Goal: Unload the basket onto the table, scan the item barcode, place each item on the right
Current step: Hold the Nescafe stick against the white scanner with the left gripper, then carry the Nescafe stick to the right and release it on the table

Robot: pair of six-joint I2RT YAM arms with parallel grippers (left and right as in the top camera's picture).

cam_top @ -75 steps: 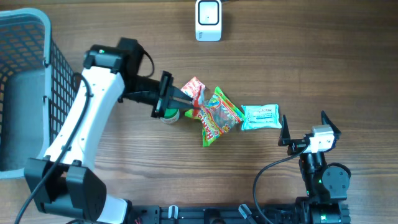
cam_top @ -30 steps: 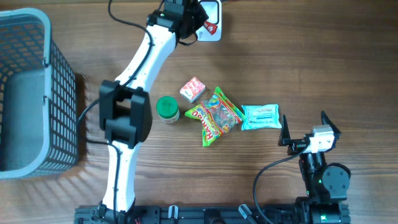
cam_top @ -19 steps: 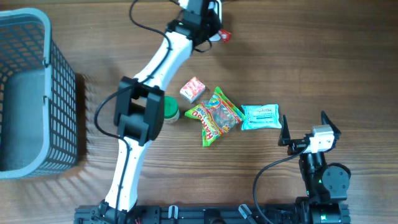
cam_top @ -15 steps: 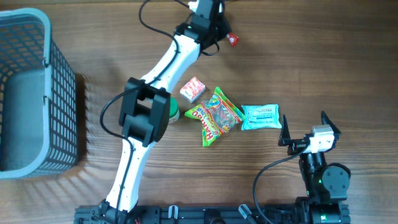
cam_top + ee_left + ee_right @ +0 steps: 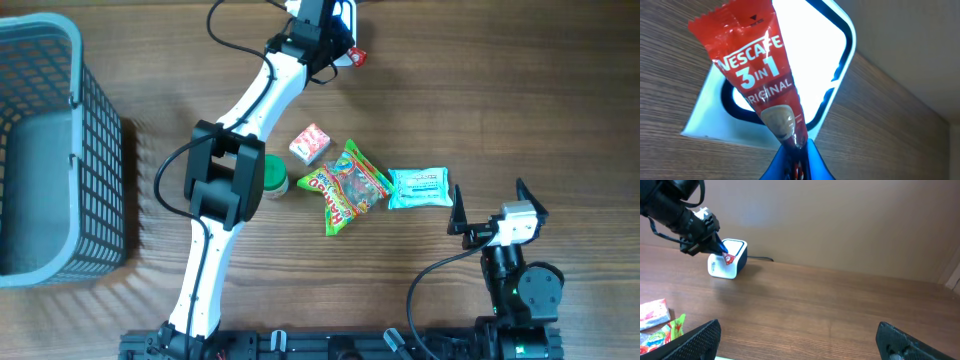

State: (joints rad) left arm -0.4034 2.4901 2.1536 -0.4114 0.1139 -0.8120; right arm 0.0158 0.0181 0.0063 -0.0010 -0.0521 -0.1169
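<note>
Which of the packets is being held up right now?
The red Nescafe sachet, pinched by the left gripper; the other packets lie on the table.

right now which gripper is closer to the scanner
Left. The left gripper holds the Nescafe sachet right at the scanner; the right gripper sits open far off, beside the teal packet.

- A wooden table fills the overhead view, its mid-brown boards running left to right with a clear grain.
- Behind the table's far edge rises a plain tan wall, bare and matte.
- A paler strip stands at the wall's right end; what it is cannot be told.
- The light is soft and even, with a faint sheen on the tabletop.
</note>
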